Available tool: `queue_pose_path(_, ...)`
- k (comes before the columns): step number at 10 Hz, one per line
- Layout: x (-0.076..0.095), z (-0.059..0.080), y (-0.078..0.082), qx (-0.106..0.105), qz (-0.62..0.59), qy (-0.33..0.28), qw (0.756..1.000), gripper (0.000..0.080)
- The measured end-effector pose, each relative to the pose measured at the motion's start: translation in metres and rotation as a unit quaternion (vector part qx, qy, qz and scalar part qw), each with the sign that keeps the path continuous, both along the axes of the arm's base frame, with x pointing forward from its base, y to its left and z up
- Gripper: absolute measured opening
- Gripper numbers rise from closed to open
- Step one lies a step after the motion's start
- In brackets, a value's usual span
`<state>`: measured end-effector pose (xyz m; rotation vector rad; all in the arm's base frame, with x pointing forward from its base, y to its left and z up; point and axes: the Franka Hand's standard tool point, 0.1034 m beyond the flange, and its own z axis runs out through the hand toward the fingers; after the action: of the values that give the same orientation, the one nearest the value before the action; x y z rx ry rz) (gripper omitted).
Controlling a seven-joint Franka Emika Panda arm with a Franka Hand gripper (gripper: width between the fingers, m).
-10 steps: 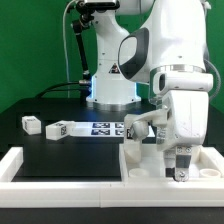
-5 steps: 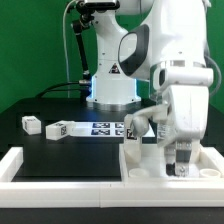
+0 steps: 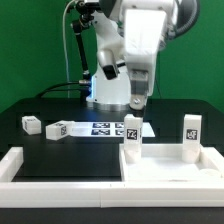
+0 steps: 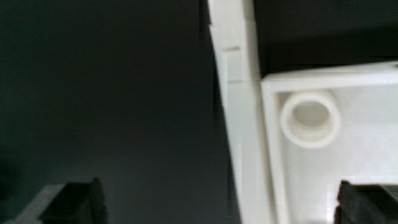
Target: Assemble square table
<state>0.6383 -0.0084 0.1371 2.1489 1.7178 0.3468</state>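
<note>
Above the front border bar, clear of the nearer upright leg (image 3: 132,138) and not touching it, a released claw (image 3: 136,102), fingers (image 4: 71,203) spread wide with nothing between. At the exterior view's right front, the square panel (image 3: 170,168) with its raised rim, a second upright leg (image 3: 190,135) at its far right corner, an unfilled round socket (image 4: 311,120) near one edge, and white border bars (image 3: 40,185) along the front and left. Open black surface (image 3: 70,150) to the exterior view's left, with two loose legs (image 3: 58,128) and the marker board (image 3: 103,127) along the back; black-and-white tags on the legs, no readable writing.
</note>
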Motion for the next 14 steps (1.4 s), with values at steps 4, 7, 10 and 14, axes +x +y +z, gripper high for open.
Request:
queue_pose_path(4,0.002,-0.005,0.011,0.063,-0.137,-0.01,0.989,0.0648)
queue_pose_path(7,0.055,0.02,0.094,0.097,-0.193,-0.004,0.976,0.0648)
queue_pose_path(10,0.107,0.03,0.168,0.133,-0.272,-0.004,0.953,0.0648)
queue_pose_path(14,0.109,0.029,0.165,0.141,-0.272,-0.014,0.952,0.0648)
